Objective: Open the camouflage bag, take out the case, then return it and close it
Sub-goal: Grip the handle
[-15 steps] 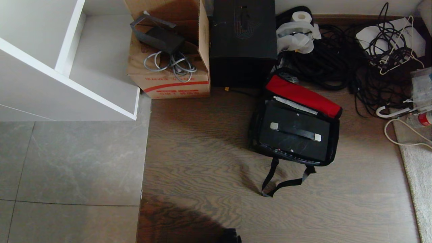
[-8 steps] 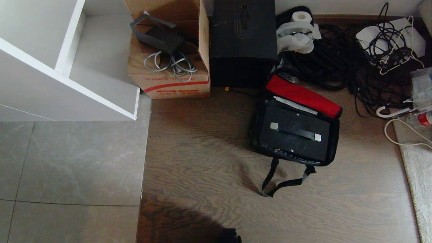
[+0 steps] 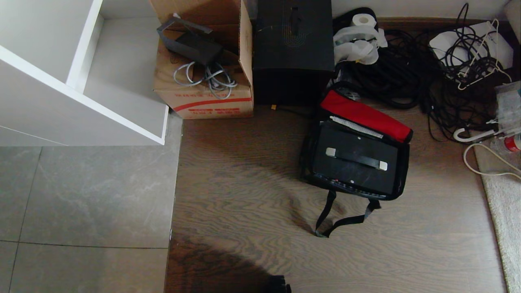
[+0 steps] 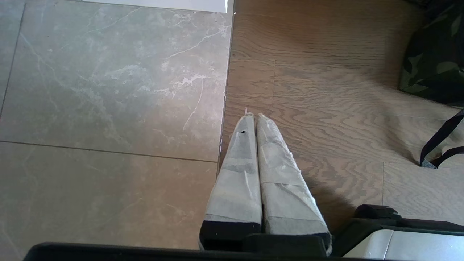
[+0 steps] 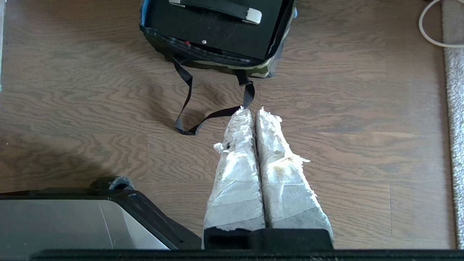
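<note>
**A:** You're over a floor in two finishes: grey marbled tile (image 3: pixel 81 195) on your left, brown wood-grain planks (image 3: pixel 244 183) on the rest, with a pale rug (image 3: pixel 504 211) cut off at the right edge. A white shelf unit (image 3: pixel 61 81) fills the far left corner.

**B:** Where's the bag?

**A:** The bag (image 3: pixel 403 171) sits open on the planks, right of centre. Its red flap lining (image 3: pixel 366 116) is folded back toward the wall. The case (image 3: pixel 354 162) lies flat inside, hard and black, with a bar handle (image 3: pixel 356 158) on silver end mounts. The strap (image 3: pixel 333 221) trails loose on the floor toward you.

**B:** What can't you make out?

**A:** From the head view the bag's camouflage cloth hardly shows; only the black edging does. You see the pattern from the wrist views, and each of those cuts the bag off at the frame edge. The tangle of black cables (image 3: pixel 407 69) by the wall is too dense to separate. A tall black box (image 3: pixel 293 44) and an open carton (image 3: pixel 203 69) stand behind, both clipped at the top.

**B:** And the end effectors?

**A:** Neither shows from the head. The left end effector (image 4: pixel 252 115) hangs over the seam between tile and planks, its taped fingers pressed together, holding nothing. The right end effector (image 5: pixel 252 109) hangs above the planks just short of the strap, its frayed wrapped fingers closed too, empty.
</note>
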Robot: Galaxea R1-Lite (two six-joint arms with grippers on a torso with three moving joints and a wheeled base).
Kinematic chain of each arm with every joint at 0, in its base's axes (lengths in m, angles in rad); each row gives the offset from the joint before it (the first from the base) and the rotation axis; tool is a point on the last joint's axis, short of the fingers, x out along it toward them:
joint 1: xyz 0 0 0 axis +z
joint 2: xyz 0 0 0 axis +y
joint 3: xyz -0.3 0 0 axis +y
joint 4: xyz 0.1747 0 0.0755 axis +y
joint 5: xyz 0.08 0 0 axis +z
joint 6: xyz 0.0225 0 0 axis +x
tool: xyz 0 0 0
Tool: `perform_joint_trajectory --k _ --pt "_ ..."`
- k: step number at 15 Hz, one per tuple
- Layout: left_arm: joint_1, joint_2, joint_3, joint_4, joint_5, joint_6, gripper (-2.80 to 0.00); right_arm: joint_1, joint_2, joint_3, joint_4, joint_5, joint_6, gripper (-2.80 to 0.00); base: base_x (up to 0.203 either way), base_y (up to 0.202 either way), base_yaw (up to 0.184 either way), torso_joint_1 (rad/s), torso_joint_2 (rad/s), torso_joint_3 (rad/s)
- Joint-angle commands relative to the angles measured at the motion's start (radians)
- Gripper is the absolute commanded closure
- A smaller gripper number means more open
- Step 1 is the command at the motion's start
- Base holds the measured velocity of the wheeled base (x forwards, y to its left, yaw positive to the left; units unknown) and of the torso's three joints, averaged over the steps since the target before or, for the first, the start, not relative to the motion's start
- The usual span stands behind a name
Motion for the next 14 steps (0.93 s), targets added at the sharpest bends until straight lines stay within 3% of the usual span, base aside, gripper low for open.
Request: perform_joint_trajectory --k 1,5,9,12,14 --pt "0.000 0.000 0.009 -0.001 0.001 -0.001 0.00 0.000 0.002 0.000 0.002 0.003 -0.009 0.00 0.000 0.000 0.000 0.000 0.00 0.000" --pt "0.001 0.000 0.009 -0.001 0.001 -0.001 0.00 0.000 0.032 -0.036 0.042 -0.003 -0.022 0.00 0.000 0.000 0.000 0.000 0.00 0.000" --pt "0.000 0.000 0.009 -0.001 0.001 -0.001 0.00 0.000 0.130 -0.255 0.152 0.015 -0.015 0.00 0.000 0.000 0.000 0.000 0.00 0.000" --pt "0.000 0.000 0.009 -0.001 0.001 -0.001 0.00 0.000 0.268 -0.360 0.270 0.010 0.022 0.00 0.000 0.000 0.000 0.000 0.00 0.000" --pt "0.000 0.000 0.009 -0.001 0.001 -0.001 0.00 0.000 0.383 -0.387 0.313 0.009 0.095 0.00 0.000 0.000 0.000 0.000 0.00 0.000"
